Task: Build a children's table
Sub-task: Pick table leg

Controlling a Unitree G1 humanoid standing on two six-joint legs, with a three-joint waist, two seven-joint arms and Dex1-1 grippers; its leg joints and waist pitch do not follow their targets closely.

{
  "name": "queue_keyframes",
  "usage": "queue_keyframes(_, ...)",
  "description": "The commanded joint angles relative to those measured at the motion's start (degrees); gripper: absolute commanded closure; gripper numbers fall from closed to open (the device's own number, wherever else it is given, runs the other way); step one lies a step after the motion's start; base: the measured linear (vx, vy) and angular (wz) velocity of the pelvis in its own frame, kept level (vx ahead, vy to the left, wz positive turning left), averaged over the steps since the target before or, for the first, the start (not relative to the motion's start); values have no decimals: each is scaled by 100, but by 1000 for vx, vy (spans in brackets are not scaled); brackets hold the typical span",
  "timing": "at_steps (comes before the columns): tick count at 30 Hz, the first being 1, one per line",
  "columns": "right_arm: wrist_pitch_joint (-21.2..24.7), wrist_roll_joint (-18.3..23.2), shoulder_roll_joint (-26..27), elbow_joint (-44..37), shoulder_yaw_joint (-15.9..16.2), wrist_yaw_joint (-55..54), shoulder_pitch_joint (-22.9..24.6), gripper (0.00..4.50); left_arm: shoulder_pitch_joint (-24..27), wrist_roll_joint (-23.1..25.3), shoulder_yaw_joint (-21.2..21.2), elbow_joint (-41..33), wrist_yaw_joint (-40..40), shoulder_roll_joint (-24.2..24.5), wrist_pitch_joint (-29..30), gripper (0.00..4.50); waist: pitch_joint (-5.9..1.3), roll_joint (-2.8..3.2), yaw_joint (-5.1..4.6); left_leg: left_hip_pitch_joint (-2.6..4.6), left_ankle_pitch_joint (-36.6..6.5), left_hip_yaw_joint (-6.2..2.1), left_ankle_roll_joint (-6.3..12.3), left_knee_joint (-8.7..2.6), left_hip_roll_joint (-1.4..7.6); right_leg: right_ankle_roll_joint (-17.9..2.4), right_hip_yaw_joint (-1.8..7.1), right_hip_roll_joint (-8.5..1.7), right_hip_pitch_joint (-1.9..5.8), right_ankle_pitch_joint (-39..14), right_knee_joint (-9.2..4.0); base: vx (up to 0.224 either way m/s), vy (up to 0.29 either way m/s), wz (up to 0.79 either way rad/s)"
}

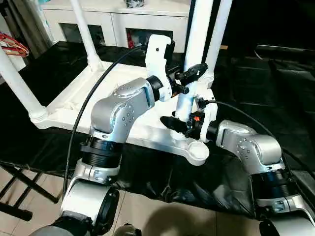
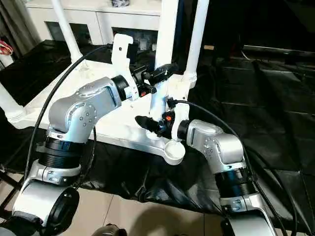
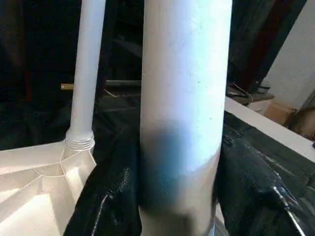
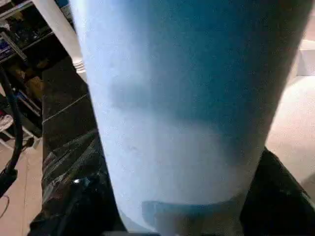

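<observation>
We see even indoor light in the head views — white table top [image 1: 74, 98] near overexposed, glare streaks on the black sheet [image 2: 256, 88]. In both wrist views the close leg [image 3: 184, 98] is out of focus — soft bluish shadow across it.

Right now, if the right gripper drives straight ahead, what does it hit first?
The white leg standing right in front of the right gripper, near the tabletop's empty corner socket. Exact gap unclear.

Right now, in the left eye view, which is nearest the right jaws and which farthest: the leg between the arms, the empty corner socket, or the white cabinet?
1. Leg between the arms: right at the right gripper.
2. Empty corner socket: just below, at the tabletop's near corner.
3. White cabinet: far back, behind the table.
</observation>
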Motion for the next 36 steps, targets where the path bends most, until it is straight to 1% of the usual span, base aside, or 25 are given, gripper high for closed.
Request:
queue_keyframes(1, 18, -29, 4, -102, -92, -42, -44, 188, -42, 67, 21, -43, 29, 26, -72, 265, -468, -117, -13, 77, -575, -141, 153, -341, 233, -772, 266, -465, 349, -1396, -426, 0, 0, 0)
queue_keyframes(2, 10, -27, 2, -100, -94, -42, -44, 191, -42, 69, 20, -43, 26, 26, -71, 230, -469, -92, -9, 77, -586, -140, 149, -335, 230, -771, 268, -466, 344, -1405, -430, 0, 0, 0)
queue_keyframes(3, -35, -9, -10, -106, -101, -14, -35, 192, -43, 22, 56, -30, 32, 5, -36, 209, -465, -106, -14, 79, -628, -138, 139, -339, 228, -756, 267, -465, 345, -1458, -443, 0, 0, 0)
queue_keyframes(4, -104, 23, -36, -124, -111, 75, -22, 194, -45, -75, 109, -4, -6, -3, 34, 196, -468, -95, -10, 77, -633, -139, 128, -336, 225, -758, 268, -469, 350, -1461, -440, 0, 0, 0)
queue_keyframes(6, -159, 66, -64, -155, -125, 178, -4, 195, -35, -169, 133, 0, -104, 13, 94, 189, -468, -103, -10, 77, -630, -137, 129, -336, 224, -771, 268, -465, 352, -1428, -434, 0, 0, 0)
queue_keyframes(7, -224, 169, -116, -226, -164, 388, 24, 198, -9, -270, 168, 36, -273, 48, 87, 167, -469, -95, -6, 79, -632, -142, 147, -337, 227, -784, 263, -461, 351, -1413, -430, 0, 0, 0)
queue_keyframes(8, -226, 174, -119, -229, -166, 398, 25, 199, -8, -276, 171, 38, -280, 49, 87, 160, -469, -95, -6, 79, -632, -142, 147, -337, 227, -784, 263, -461, 351, -1413, -430, 0, 0, 0)
queue_keyframes(10, -276, 464, -212, -430, -280, 843, 108, 202, 84, -632, 306, 87, -780, 120, 171, 152, -474, -107, 4, 73, -608, -133, 189, -327, 221, -819, 267, -464, 362, -1315, -422, 0, 0, 0)
queue_keyframes(11, -275, 643, -266, -548, -347, 1093, 159, 202, 141, -831, 369, 101, -1085, 172, 228, 139, -476, -110, 22, 75, -581, -127, 277, -323, 211, -852, 269, -471, 372, -1274, -422, 0, 0, 0)
queue_keyframes(12, -250, 777, -314, -634, -390, 1274, 196, 202, 176, -1012, 432, 115, -1314, 213, 332, 139, -474, -118, 21, 65, -562, -131, 302, -324, 220, -875, 268, -467, 367, -1243, -407, 0, 0, 0)
queue_keyframes(13, -149, 1021, -407, -787, -451, 1577, 262, 203, 223, -1283, 519, 154, -1655, 294, 551, 132, -487, -109, 31, 71, -505, -128, 341, -311, 220, -937, 263, -468, 369, -1162, -390, 0, 0, 0)
queue_keyframes(15, -99, 1127, -449, -845, -480, 1721, 289, 203, 237, -1393, 547, 183, -1796, 335, 643, 128, -469, -102, 18, 68, -561, -123, 380, -314, 222, -955, 255, -457, 350, -1289, -415, 0, 0, 0)
queue_keyframes(16, 93, 1435, -633, -1024, -531, 2178, 392, 203, 275, -1672, 570, 279, -2356, 496, 842, 128, -464, -93, 20, 84, -633, -120, 369, -316, 220, -936, 252, -457, 345, -1441, -437, 0, 0, 0)
queue_keyframes(17, 109, 1460, -653, -1036, -534, 2222, 401, 203, 275, -1689, 569, 291, -2405, 509, 847, 128, -455, -97, 30, 82, -671, -126, 374, -326, 221, -873, 250, -453, 354, -1595, -451, 0, 0, 0)
queue_keyframes(19, 253, 1592, -784, -1096, -519, 2466, 463, 206, 218, -1836, 668, 403, -2602, 513, 853, 128, -448, -78, 21, 93, -785, -139, 289, -338, 232, -799, 247, -453, 343, -1770, -465, 0, 0, 0)
queue_keyframes(20, 275, 1609, -815, -1107, -511, 2515, 479, 215, 186, -1853, 695, 448, -2602, 510, 861, 128, -442, -82, 21, 100, -819, -134, 271, -339, 224, -780, 243, -453, 342, -1847, -487, 0, 0, 0)
queue_keyframes(21, 289, 1619, -834, -1115, -506, 2547, 490, 233, 165, -1863, 712, 479, -2600, 509, 865, 156, -433, -79, 16, 114, -871, -138, 235, -347, 234, -773, 245, -457, 331, -1927, -496, 0, 0, 0)
queue_keyframes(22, 319, 1653, -904, -1153, -469, 2647, 533, 241, 108, -1858, 729, 572, -2594, 510, 839, 163, -439, -93, 17, 112, -882, -138, 204, -346, 227, -737, 247, -464, 341, -1988, -503, 0, 0, 0)
queue_keyframes(24, 356, 1705, -1002, -1195, -416, 2772, 583, 245, 38, -1859, 725, 697, -2622, 528, 804, 163, -447, -91, 31, 114, -852, -140, 192, -347, 230, -727, 251, -472, 341, -1979, -501, 0, 0, 0)
queue_keyframes(25, 381, 1713, -1067, -1216, -364, 2822, 624, 248, 13, -1872, 677, 713, -2717, 552, 797, 169, -457, -94, 40, 114, -808, -143, 201, -342, 236, -743, 258, -467, 339, -1863, -486, 0, 0, 0)
queue_keyframes(27, 394, 1717, -1092, -1225, -349, 2840, 638, 259, 5, -1884, 661, 717, -2761, 566, 801, 199, -461, -99, 42, 96, -753, -149, 216, -341, 234, -764, 253, -469, 354, -1783, -470, 0, 0, 0)
queue_keyframes(28, 416, 1716, -1131, -1241, -329, 2867, 657, 260, -10, -1852, 607, 709, -2759, 574, 805, 207, -461, -82, 42, 101, -739, -145, 220, -337, 237, -792, 255, -472, 344, -1737, -470, 0, 0, 0)
queue_keyframes(30, 455, 1742, -1145, -1266, -334, 2880, 668, 260, -16, -1914, 644, 694, -2735, 534, 865, 205, -466, -95, 44, 89, -673, -142, 231, -329, 233, -844, 256, -469, 356, -1619, -453, 0, 0, 0)
queue_keyframes(33, 462, 1743, -1147, -1273, -342, 2870, 673, 261, -26, -1888, 670, 729, -2683, 504, 848, 248, -461, -101, 40, 80, -682, -137, 258, -322, 225, -869, 250, -472, 359, -1652, -459, 0, 0, 0)
queue_keyframes(36, 437, 1711, -1144, -1246, -348, 2839, 665, 261, -67, -1790, 689, 832, -2566, 464, 732, 256, -455, -99, 38, 93, -729, -139, 233, -327, 229, -814, 248, -470, 352, -1829, -481, 0, 0, 0)
